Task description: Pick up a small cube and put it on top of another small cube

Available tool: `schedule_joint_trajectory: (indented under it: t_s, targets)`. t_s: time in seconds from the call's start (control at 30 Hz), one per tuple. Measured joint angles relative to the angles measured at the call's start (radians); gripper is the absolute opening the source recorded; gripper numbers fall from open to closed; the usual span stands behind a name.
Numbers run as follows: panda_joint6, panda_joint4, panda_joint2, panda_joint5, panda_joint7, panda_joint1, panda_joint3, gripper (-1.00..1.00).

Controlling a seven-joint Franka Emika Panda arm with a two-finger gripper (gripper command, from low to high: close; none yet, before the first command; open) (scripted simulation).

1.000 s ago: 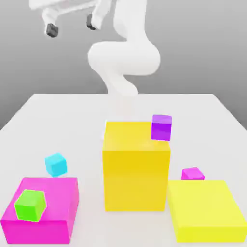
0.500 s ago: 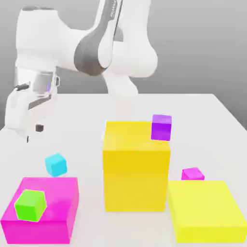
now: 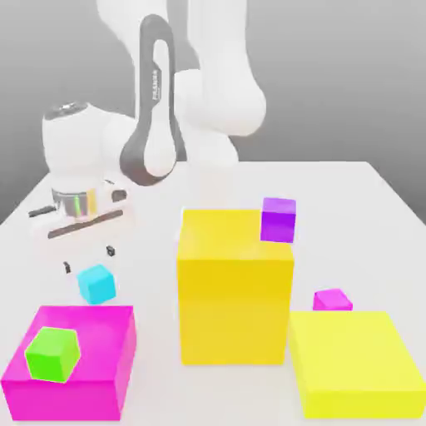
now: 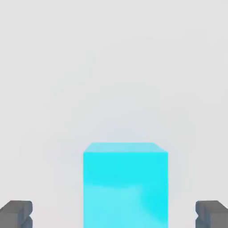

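Just below the open tool (image 3: 87, 258) sits the cyan cube (image 3: 96, 284).

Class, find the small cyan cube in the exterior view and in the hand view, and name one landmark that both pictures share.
Exterior view: the small cyan cube sits on the white table, just behind the magenta block, toward that view's left, below the gripper.
Hand view: the cube lies between the two dark fingertips, apart from both.
Shared landmark: the open gripper's fingertips.
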Motion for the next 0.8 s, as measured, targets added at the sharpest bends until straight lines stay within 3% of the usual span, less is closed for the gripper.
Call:
schedule_joint_trajectory:
  t_s: [0.2,0.43,0.47,0.8]
  targets:
    - [0.084,0.020,0.101,-0.090,0.068,0.029,-0.051,0.00]
    - [0.188,0.026,0.218,-0.108,0.071,0.060,-0.094,0.00]
    - [0.198,0.026,0.229,-0.109,0.069,0.059,-0.095,-1.00]
    - [0.164,0.027,0.189,-0.107,0.074,0.061,-0.092,-1.00]
